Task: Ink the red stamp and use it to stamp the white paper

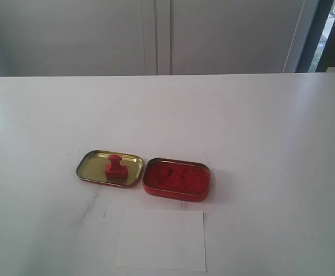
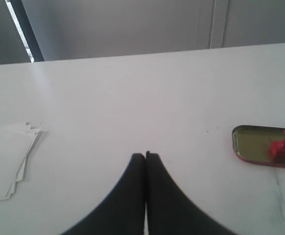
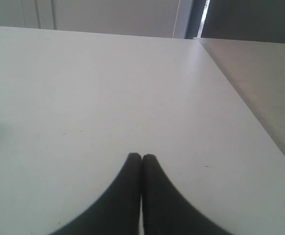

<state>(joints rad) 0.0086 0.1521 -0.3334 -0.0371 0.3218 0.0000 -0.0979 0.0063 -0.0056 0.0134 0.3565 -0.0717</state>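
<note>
Wide table (image 1: 259, 115) around red stamp (image 1: 115, 167)

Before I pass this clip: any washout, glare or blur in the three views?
Exterior view: bright and washed out, the paper barely separates from the table; the stamp and lid stay clear, shadows faint. Left wrist view: the left end effector is a soft dark blur up close. Right wrist view: the right end effector is equally blurred, no glare.
</note>
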